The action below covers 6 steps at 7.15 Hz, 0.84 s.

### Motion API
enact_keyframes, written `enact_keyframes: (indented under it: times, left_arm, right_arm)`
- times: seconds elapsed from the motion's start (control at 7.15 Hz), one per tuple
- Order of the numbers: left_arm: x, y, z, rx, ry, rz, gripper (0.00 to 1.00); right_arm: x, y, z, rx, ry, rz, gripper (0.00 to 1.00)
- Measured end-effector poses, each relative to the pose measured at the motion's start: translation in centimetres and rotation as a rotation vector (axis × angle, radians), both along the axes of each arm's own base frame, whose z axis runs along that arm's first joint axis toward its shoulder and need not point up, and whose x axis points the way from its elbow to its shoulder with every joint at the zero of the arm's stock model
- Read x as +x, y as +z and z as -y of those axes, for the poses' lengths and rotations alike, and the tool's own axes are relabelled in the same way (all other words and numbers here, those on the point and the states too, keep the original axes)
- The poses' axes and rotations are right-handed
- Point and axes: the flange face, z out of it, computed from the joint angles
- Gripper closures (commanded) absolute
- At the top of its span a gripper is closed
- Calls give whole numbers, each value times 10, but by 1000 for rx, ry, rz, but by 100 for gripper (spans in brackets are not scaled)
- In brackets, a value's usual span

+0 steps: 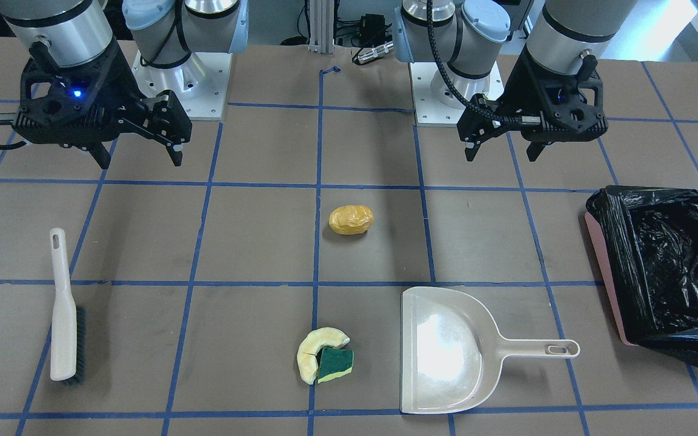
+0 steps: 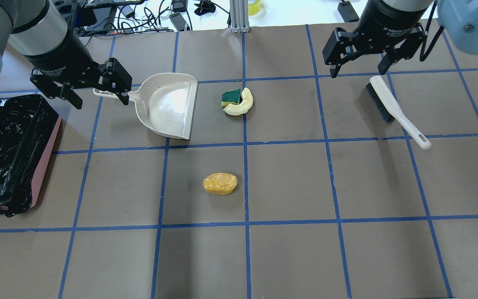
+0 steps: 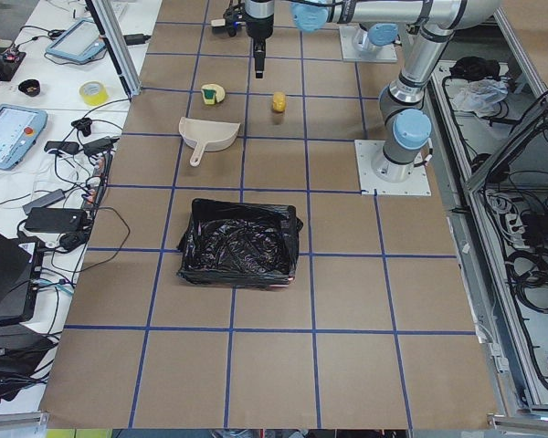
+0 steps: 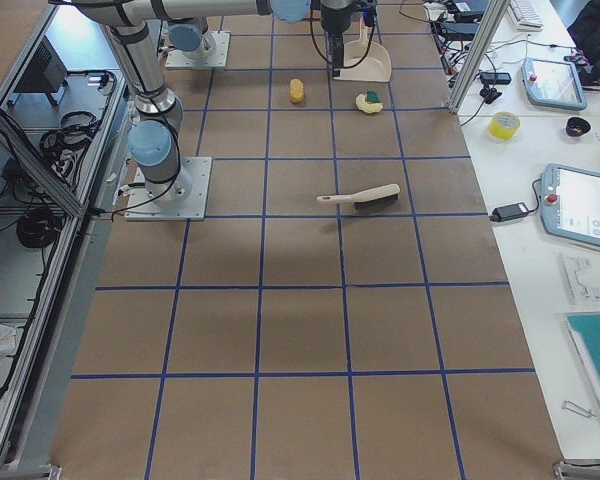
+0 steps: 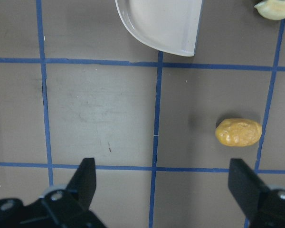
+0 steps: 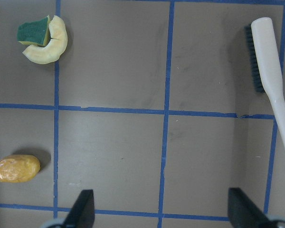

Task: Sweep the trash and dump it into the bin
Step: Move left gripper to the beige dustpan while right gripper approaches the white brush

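The trash lies on the brown table. The yellow-orange potato lump [image 1: 351,220] [image 2: 220,183] sits alone near the middle. The pale crescent slice [image 1: 308,360] [image 2: 243,107] curls around the green-and-yellow sponge block [image 1: 335,365] [image 2: 231,97], touching it. The pink bin [image 1: 603,260] [image 2: 48,162], lined with a black bag, stands at the table's left end. My left gripper [image 1: 500,151] [image 2: 98,99] [image 5: 164,185] is open and empty, above bare table on my side of the dustpan. My right gripper [image 1: 137,157] [image 2: 358,70] [image 6: 161,209] is open and empty, above the table near the brush.
A beige dustpan [image 1: 446,351] [image 2: 168,104] lies empty between the bin and the crescent, its mouth towards the trash. A beige brush [image 1: 63,315] [image 2: 392,106] with dark bristles lies flat on my right side. Blue tape lines grid the table.
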Motion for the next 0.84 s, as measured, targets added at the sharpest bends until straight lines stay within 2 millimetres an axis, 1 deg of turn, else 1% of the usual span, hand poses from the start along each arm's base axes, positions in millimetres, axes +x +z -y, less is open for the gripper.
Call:
enact_keyframes:
  times: [0.28, 0.42, 0.7, 0.84]
  left_arm:
    - [0, -3, -3, 15, 0, -1, 0]
    - [1, -6, -4, 17, -1, 6, 0]
    - [4, -15, 0, 34, -7, 30, 0]
    - [4, -16, 3, 36, -3, 34, 0]
  right_arm:
    - [-1, -5, -1, 11, 19, -3, 0]
    - [-1, -11, -1, 19, 54, -2, 0]
    - [-1, -22, -5, 46, 89, 1, 0]
    - [-2, -27, -6, 59, 100, -5, 0]
